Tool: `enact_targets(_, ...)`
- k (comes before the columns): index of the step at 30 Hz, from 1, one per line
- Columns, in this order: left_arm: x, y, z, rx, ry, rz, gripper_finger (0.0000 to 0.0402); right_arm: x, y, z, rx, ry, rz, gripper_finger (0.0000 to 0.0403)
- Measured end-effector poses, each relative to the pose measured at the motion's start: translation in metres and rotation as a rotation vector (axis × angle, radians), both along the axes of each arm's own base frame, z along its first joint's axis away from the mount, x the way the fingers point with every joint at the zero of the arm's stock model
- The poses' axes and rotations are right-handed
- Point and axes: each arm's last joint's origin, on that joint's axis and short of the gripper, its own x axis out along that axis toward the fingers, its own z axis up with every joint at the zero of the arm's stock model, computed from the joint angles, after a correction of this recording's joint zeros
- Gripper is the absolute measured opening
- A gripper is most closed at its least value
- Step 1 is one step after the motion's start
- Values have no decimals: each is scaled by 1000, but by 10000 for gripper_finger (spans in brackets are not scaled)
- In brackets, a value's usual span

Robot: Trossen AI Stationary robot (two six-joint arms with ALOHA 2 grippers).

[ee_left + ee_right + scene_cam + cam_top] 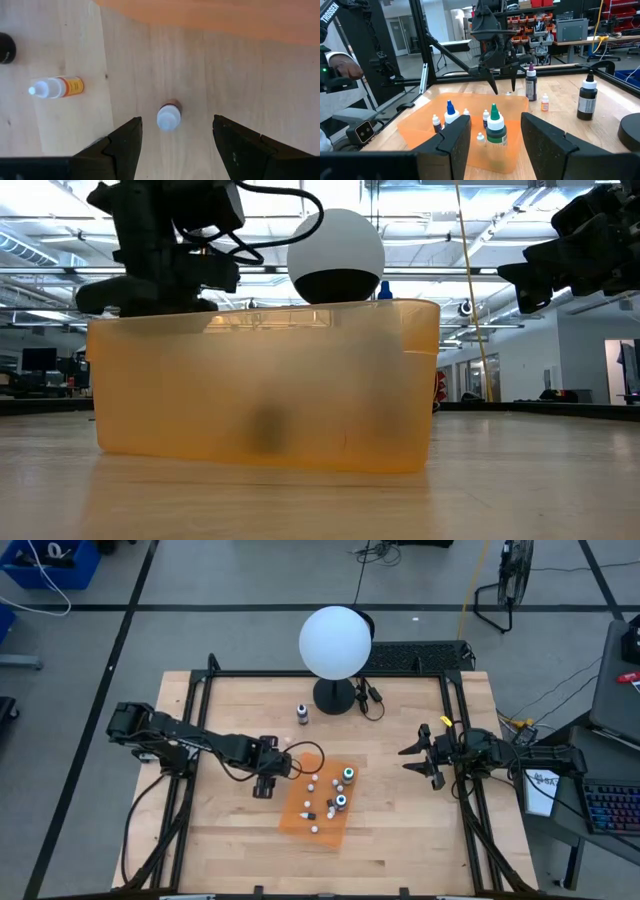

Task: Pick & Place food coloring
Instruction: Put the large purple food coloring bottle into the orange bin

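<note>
My left gripper point(265, 786) point(176, 122) hangs open, pointing down, beside the left edge of the orange tray point(300, 820). A tiny white-capped food coloring bottle point(168, 117) stands upright on the wood between its fingers, untouched. Another tiny bottle with an orange label point(56, 87) stands upright nearby. Several bottles stand in the tray, among them a green-topped one point(494, 127) and a blue-topped one point(450, 112). A dark purple-capped bottle point(531, 82) point(302, 714) stands on the table behind the tray. My right gripper point(412, 760) point(496, 120) waits open near the right edge.
The white globe lamp point(335, 642) on its black base point(335, 697) stands at the far middle of the table. A black bottle with a white label point(587, 100) stands near that base. A black frame rail point(450, 720) lines the table's sides. In the low view the tray's wall point(265, 390) fills the foreground.
</note>
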Motion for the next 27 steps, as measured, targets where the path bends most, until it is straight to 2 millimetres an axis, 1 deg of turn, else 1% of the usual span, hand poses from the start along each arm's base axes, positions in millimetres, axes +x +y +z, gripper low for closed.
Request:
enact_targets(6,-1,0,0,74,0,-1,243,0,0,0,0,0,0,164)
enact_targets(9,2,-3,8,92,7,-20,243,0,0,0,0,0,0,166)
enact_targets(12,7,-4,27,91,7,-11,243,0,0,0,0,0,0,166)
enact_targets(14,11,-3,47,111,-7,28,243,0,0,0,0,0,0,165)
enact_targets(16,12,1,66,168,-7,73,243,0,0,0,0,0,0,164)
enact_targets(19,9,11,92,257,24,183,243,0,0,0,0,0,0,165)
enact_targets(21,5,21,105,254,58,270,243,0,0,0,0,0,0,164)
enact_targets(24,-3,38,110,149,145,383,243,0,0,0,0,0,0,163)
enact_targets(27,-6,55,104,72,179,485,243,0,0,0,0,0,0,162)
